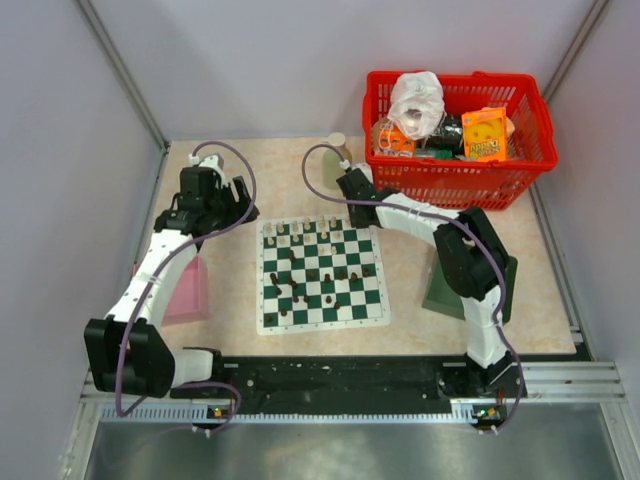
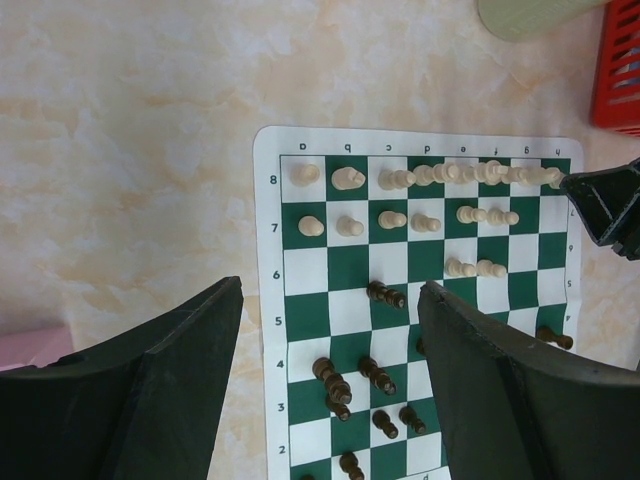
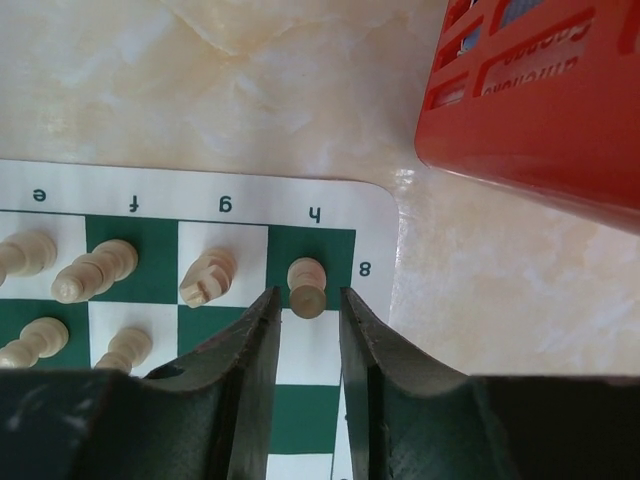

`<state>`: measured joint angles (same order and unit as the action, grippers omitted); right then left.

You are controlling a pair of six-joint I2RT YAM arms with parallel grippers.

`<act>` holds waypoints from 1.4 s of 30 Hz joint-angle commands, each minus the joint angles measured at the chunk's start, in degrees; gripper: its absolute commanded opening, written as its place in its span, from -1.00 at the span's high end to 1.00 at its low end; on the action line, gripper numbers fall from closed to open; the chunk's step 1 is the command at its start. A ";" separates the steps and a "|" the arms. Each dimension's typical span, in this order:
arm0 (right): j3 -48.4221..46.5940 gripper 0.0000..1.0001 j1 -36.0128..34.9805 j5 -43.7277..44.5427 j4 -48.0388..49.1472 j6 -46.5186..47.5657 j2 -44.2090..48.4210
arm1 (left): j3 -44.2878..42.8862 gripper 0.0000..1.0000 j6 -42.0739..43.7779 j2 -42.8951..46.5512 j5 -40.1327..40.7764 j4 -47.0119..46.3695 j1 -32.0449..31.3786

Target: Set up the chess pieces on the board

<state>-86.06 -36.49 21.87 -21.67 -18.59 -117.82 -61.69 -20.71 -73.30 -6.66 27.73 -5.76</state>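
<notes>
We read the letters a to h and the numbers 2 to 8 on the board (image 2: 268, 200), along its white edge.

On the board (image 2: 305, 270), the nearest rank (row 1) runs off the left wrist view's bottom edge. From above, the chess pieces (image 1: 296, 290) on it are too small to identify.

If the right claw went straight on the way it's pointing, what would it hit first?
Most likely the cream chess piece on corner square h8, standing right between the right gripper's fingertips. The board lies just beneath, though the height is hard to judge.
</notes>
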 commanded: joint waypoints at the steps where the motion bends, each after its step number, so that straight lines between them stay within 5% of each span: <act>1: -3.32 0.35 1.77 0.28 0.84 -0.40 0.22 | -0.18 -0.52 -0.12 -0.53 -1.08 -2.50 0.22; 19: 3.88 0.06 -2.97 -10.07 -2.41 -4.43 15.60 | -0.01 -0.51 -0.65 0.96 -0.99 -2.94 0.22; 42: -2.79 0.23 -7.72 -17.92 -5.13 -6.19 3.04 | 1.13 -0.51 -0.38 2.19 0.24 -2.76 0.31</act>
<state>-86.26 -43.00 4.32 -26.79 -24.23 -114.19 -61.23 -21.10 -72.25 -6.61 27.03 -5.74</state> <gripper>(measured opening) 0.395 0.757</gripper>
